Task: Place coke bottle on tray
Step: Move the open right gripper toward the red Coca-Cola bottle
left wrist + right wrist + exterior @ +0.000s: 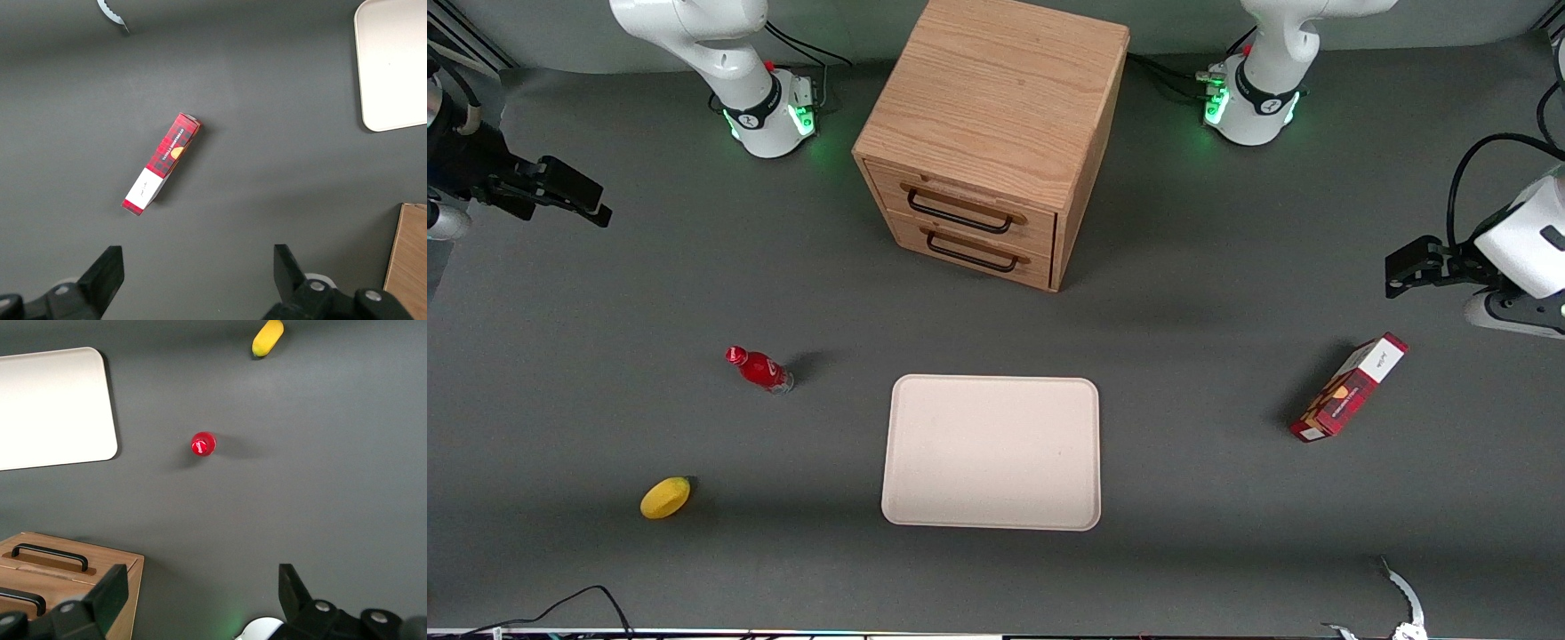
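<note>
Coke bottle point(758, 368) well apart from gripper point(574, 197)

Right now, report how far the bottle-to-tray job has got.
Nothing done yet: the coke bottle stands upright on the table, apart from the bare tray. Nothing is in hand: the gripper hangs open, high at the working arm's end. Reaching, grasping, carrying and placing remain.

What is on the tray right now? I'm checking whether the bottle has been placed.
Nothing: the tray is bare. The coke bottle stands upright on the table beside it, and the hand hangs open, away from both.
</note>
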